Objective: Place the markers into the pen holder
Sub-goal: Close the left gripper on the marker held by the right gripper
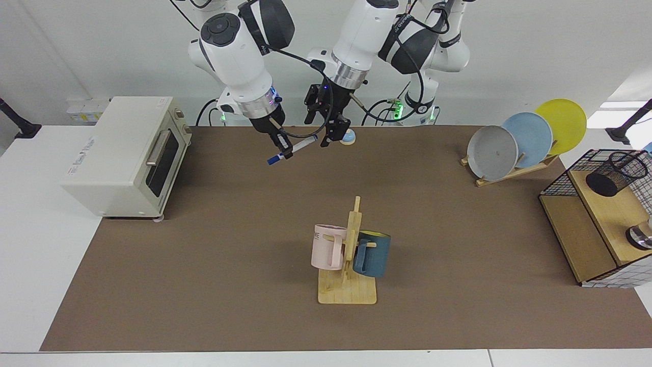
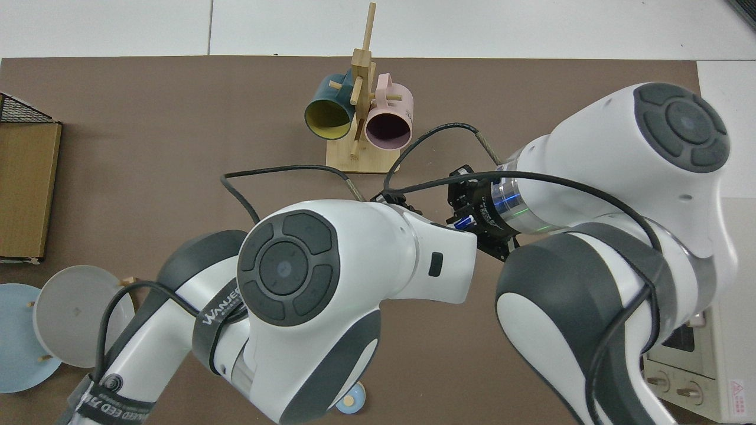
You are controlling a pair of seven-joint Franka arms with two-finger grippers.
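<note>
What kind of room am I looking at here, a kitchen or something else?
Probably a robotics lab staged as a kitchen: two white robot arms work over a brown mat set with a toaster oven, a mug rack and a plate rack, against bare white walls.

Both arms (image 1: 234, 46) wore glossy white shells with dark grey joint caps and silver wrist rings. Black cables (image 1: 300, 66) looped from each forearm to black grippers (image 1: 323, 125). "WANJEE" lettering (image 2: 221, 304) ran along one arm's grey band.

One camera faces the arms from across the table (image 1: 204, 285); another looks straight down, closer; both show the mug rack (image 1: 351, 260).
</note>
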